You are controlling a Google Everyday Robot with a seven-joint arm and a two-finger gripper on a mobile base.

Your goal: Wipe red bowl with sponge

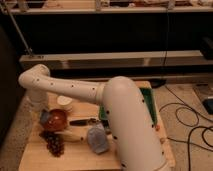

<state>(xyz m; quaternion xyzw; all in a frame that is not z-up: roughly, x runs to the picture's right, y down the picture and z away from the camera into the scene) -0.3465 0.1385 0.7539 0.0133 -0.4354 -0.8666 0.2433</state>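
The red bowl (57, 120) sits on the wooden table (130, 157) at the left. A small grey-blue piece that may be the sponge (45, 117) is at my gripper's tip. My white arm reaches from the lower right across to the far left. It bends down there, and the gripper (40, 106) hangs just above and left of the bowl. I cannot tell if the gripper touches the bowl.
A white cup (65, 102) stands just behind the bowl. A bunch of dark grapes (54, 143) lies in front of it. A dark utensil (83, 121), a clear crumpled cup (97, 139) and a green tray (149, 102) lie to the right. Cables run over the floor at right.
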